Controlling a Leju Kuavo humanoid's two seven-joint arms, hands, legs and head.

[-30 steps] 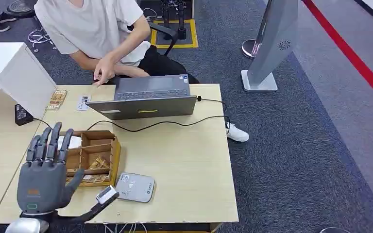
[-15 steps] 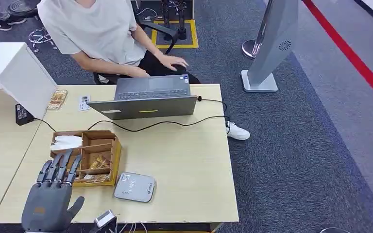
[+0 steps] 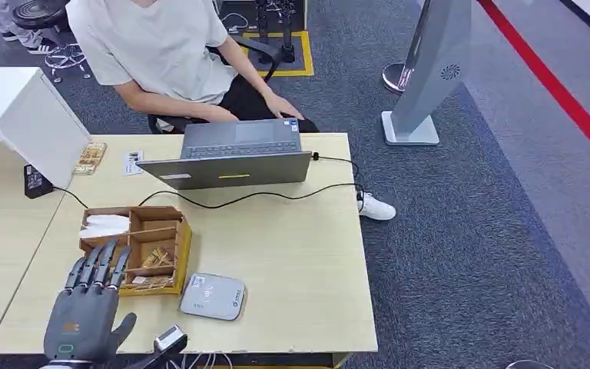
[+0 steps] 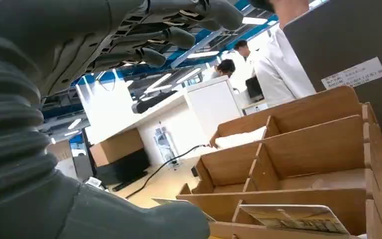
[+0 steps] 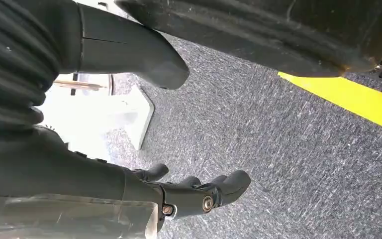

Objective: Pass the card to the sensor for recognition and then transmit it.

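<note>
A wooden compartment box [image 3: 185, 243] stands on the table's left part, with cards [image 3: 152, 260] lying in its front compartments. One card [image 4: 291, 219] leans at the box's front in the left wrist view. The grey card sensor [image 3: 213, 296] lies flat just right of the box, near the front edge. My left hand [image 3: 84, 311] hovers at the box's front left corner, fingers straight and apart, holding nothing. Its fingers [image 4: 164, 37] reach out above the box [image 4: 298, 164]. My right hand [image 5: 94, 169] hangs over the carpet with nothing in it.
An open laptop [image 3: 234, 157] with its black cable sits at the table's far side, where a seated person [image 3: 161, 54] has a hand on it. A white box [image 3: 27, 115] and a black adapter [image 3: 35, 181] stand far left. Bare tabletop [image 3: 292, 254] lies right of the sensor.
My left hand came down from a raised position in front of the box to the table's front corner. The person's hand moved from the table's left to the laptop.
</note>
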